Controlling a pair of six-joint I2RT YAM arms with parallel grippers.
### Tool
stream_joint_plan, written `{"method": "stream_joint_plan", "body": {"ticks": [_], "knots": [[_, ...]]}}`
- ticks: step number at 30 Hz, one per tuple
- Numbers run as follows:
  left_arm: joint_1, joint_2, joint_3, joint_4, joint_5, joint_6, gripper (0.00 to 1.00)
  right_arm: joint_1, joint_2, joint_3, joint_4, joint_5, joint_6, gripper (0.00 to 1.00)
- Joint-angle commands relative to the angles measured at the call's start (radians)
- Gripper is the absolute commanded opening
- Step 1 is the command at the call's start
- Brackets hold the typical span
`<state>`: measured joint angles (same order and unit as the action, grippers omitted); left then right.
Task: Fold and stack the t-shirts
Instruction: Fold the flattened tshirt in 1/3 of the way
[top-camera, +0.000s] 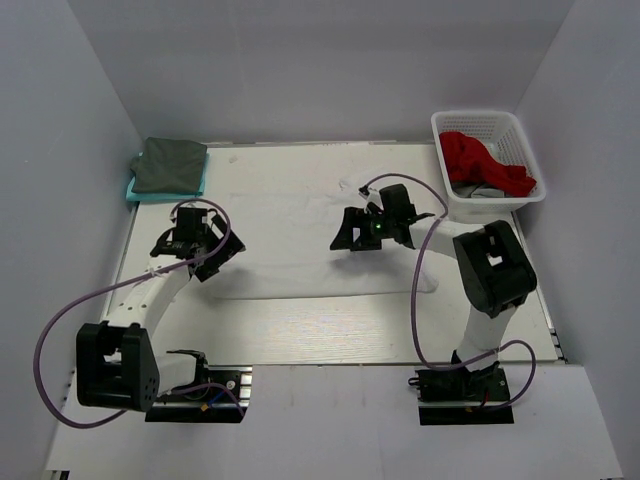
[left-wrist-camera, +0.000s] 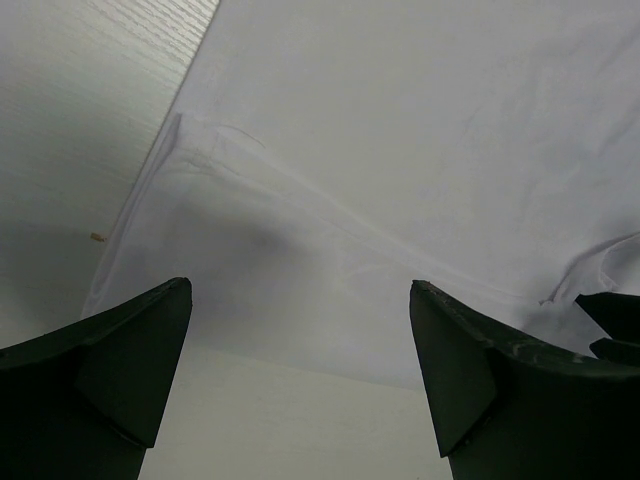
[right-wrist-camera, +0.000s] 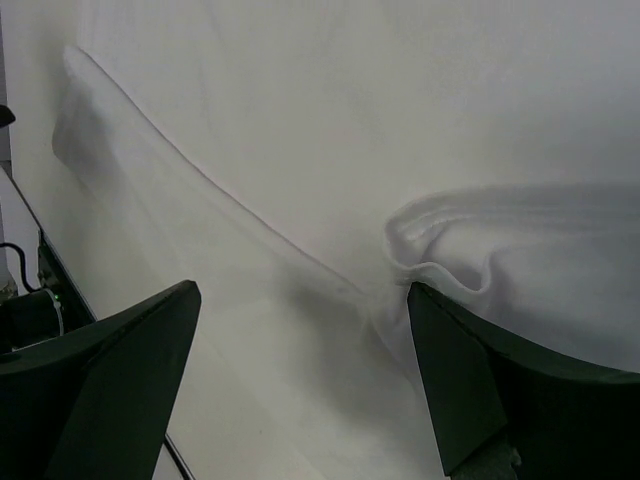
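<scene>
Left tool (top-camera: 197, 243) jaws wide, holding nothing. It hangs over the left part of the white shirt (top-camera: 300, 235). In the left wrist view, tool (left-wrist-camera: 300, 290) sits above the shirt (left-wrist-camera: 400, 150) near its left edge, with bare bench (left-wrist-camera: 90, 110) beside it. Right tool (top-camera: 372, 228) is also wide and empty, over the shirt's right part. In the right wrist view, tool (right-wrist-camera: 305, 290) is just by a puckered fold in the shirt (right-wrist-camera: 350, 120) - can't tell if the fingers touch cloth.

Basket (top-camera: 487, 208) at the bench's far right corner has red cloth (top-camera: 480, 158) heaped inside, with some grey cloth (top-camera: 482, 190) under it.

White shirt is spread across mid-bench (top-camera: 300, 335), mostly flat, with one long crease. A folded grey-green shirt (top-camera: 168, 165) lies on a teal shirt (top-camera: 203, 180) at the far left corner.
</scene>
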<state>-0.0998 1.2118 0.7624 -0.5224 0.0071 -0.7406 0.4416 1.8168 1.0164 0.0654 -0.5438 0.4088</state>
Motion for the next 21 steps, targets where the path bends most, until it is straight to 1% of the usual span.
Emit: {"method": "stream_joint_plan", "body": {"ticks": [1, 5, 7, 10, 11, 12, 14, 15, 17, 18, 19, 20, 21], "knots": [[0.005, 0.008, 0.046, 0.016, -0.025, 0.004, 1.0, -0.001, 0.053, 0.083, 0.057, -0.028, 0.007, 0.9], [0.005, 0.032, 0.068, 0.025, -0.039, 0.004, 1.0, 0.0, 0.125, 0.128, 0.017, -0.019, 0.005, 0.9], [0.005, 0.064, 0.101, 0.025, -0.064, 0.004, 1.0, 0.002, 0.124, 0.149, -0.022, -0.021, -0.008, 0.9], [0.005, 0.103, 0.155, 0.016, -0.096, 0.014, 1.0, 0.003, 0.055, 0.148, -0.052, 0.008, -0.031, 0.9], [0.005, 0.113, 0.172, 0.016, -0.111, 0.023, 1.0, 0.005, 0.036, 0.151, -0.058, 0.048, -0.041, 0.9], [0.005, 0.127, 0.204, 0.016, -0.111, 0.036, 1.0, -0.001, -0.018, 0.16, -0.064, 0.06, -0.057, 0.9], [0.005, 0.175, 0.241, 0.016, -0.136, 0.037, 1.0, -0.003, -0.052, 0.192, -0.127, 0.106, -0.077, 0.9], [0.005, 0.193, 0.277, 0.016, -0.151, 0.055, 1.0, -0.009, -0.063, 0.224, -0.186, 0.184, -0.09, 0.9], [0.005, 0.236, 0.317, 0.016, -0.205, 0.055, 1.0, -0.015, -0.063, 0.28, -0.225, 0.244, -0.097, 0.9], [0.005, 0.288, 0.34, 0.016, -0.232, 0.066, 1.0, -0.018, -0.057, 0.292, -0.239, 0.322, -0.094, 0.9], [0.005, 0.317, 0.392, 0.016, -0.277, 0.066, 1.0, -0.032, -0.038, 0.338, -0.266, 0.353, -0.085, 0.9], [0.005, 0.348, 0.419, 0.016, -0.288, 0.066, 1.0, -0.034, -0.027, 0.355, -0.277, 0.379, -0.074, 0.9], [0.005, 0.38, 0.481, 0.006, -0.288, 0.066, 1.0, -0.041, -0.016, 0.376, -0.295, 0.443, -0.059, 0.9]]}}
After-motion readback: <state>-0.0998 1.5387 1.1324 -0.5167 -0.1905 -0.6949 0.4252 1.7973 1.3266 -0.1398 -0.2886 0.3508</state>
